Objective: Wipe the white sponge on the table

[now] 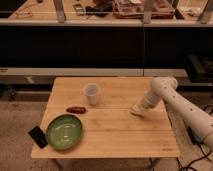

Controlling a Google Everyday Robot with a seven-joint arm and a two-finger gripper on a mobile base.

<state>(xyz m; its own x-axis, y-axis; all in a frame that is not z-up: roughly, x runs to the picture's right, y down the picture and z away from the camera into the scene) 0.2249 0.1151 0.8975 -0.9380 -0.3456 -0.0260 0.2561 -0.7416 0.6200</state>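
A light wooden surface (112, 142) is observed in the centre of the camera view, in front of a dark shelving unit.

The robot arm (172, 97), white in colour, is seen entering from the right edge and reaching down and to the left over the right-hand part of the surface. The end effector (140, 107) is located at the arm's lower end, low over the right half of the surface and near its right edge. It is positioned directly upon the white sponge (135, 110). Whether the end effector is clamped on the sponge or merely pressed against it cannot be told.

The white sponge is found lying on the surface, right of centre, with its pale body showing at the lower left of the end effector. It is well apart from all the other items.

A white cup (92, 94) is noted standing upright left of centre, towards the back of the surface. A small dark red item (76, 109) is recorded lying flat in front of the cup and slightly to its left. A green plate (64, 132) is set near the front left corner. A black flat object (38, 136) is seen just beside the plate, at the left edge of the surface, its identity not being determinable
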